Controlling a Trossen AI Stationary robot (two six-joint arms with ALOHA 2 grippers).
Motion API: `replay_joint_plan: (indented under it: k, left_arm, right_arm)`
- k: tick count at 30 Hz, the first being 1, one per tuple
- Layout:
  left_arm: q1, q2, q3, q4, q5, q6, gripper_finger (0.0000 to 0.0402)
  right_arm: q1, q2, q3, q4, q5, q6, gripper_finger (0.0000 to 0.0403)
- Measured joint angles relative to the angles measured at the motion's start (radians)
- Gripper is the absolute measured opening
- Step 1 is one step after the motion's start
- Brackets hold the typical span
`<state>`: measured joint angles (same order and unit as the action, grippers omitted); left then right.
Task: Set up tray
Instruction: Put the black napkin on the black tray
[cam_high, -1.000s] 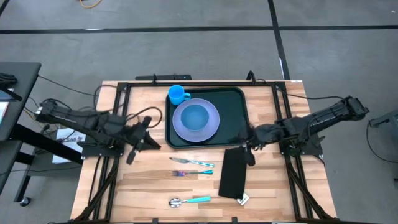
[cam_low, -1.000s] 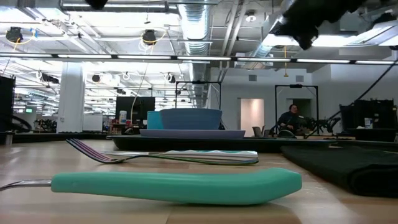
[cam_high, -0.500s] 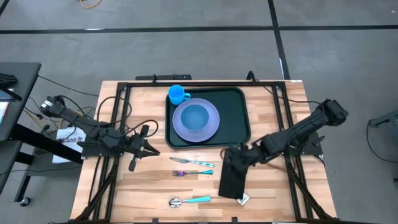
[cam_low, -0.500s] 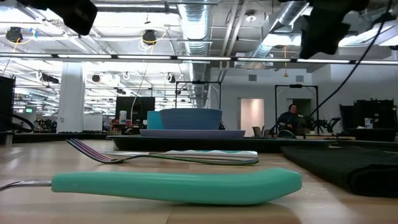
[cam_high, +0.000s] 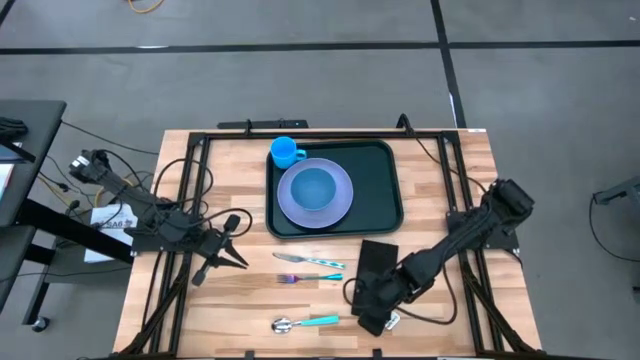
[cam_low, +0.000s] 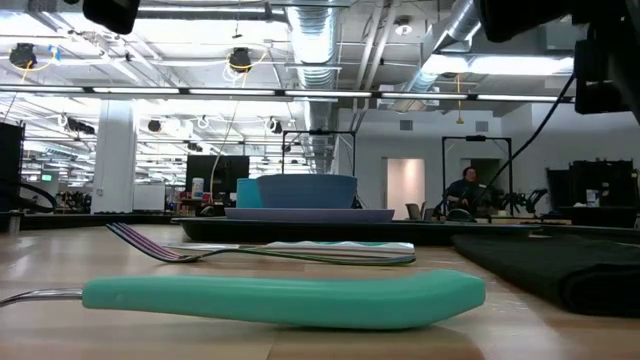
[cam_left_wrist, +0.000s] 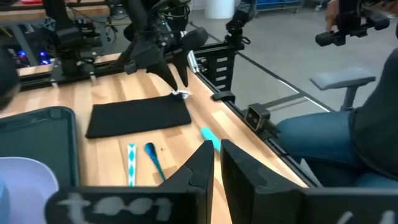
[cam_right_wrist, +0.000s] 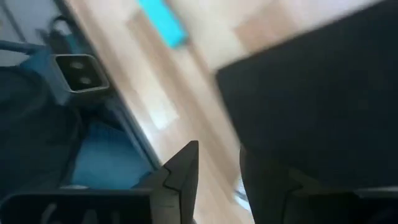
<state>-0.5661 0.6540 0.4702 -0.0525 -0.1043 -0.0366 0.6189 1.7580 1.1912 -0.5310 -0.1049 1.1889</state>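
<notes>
A light wooden table (cam_high: 230, 290) with black metal rails along its sides carries a dark green tray (cam_high: 385, 195) toward its far edge. Nearer the front lie a knife (cam_high: 308, 260), a fork (cam_high: 310, 277), a teal-handled spoon (cam_high: 305, 322) and a flat black napkin (cam_high: 372, 278), all directly on the wood.

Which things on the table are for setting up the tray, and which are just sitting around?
For the job: tray, plate, bowl, cup, napkin, knife, fork, spoon.

Just around: paper tag, cables at the table's edge.
</notes>
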Motion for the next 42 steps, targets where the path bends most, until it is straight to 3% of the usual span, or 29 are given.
replay_joint_plan:
  k: [6,16,22,26,32,37,42]
  left_arm:
    - [-0.013,0.000,0.000,0.000,-0.008,0.002,0.0015]
    - [-0.017,0.000,0.000,-0.001,-0.013,-0.032,0.0015]
    - [-0.016,0.000,0.000,-0.001,-0.015,-0.036,0.0015]
    - [-0.016,0.000,0.000,-0.002,-0.015,-0.036,0.0015]
    - [-0.016,0.000,0.000,-0.011,-0.013,-0.037,0.0015]
    - [-0.016,0.000,0.000,-0.013,-0.013,-0.037,0.0015]
    - [-0.016,0.000,0.000,-0.017,-0.013,-0.037,0.0015]
  right_arm:
    - [0.010,0.031,0.000,0.045,0.023,0.013,0.0105]
    - [-0.006,0.031,0.000,0.036,0.083,-0.146,0.0068]
    - [-0.034,0.031,0.000,0.049,0.075,-0.157,0.0066]
    - [-0.067,0.031,0.000,0.046,0.036,-0.170,0.0085]
    - [-0.049,0.031,0.000,0.066,0.021,-0.204,0.0151]
    - [-0.004,0.031,-0.001,0.070,0.067,-0.231,0.0198]
    - [0.028,0.031,-0.001,0.067,0.138,-0.232,0.0205]
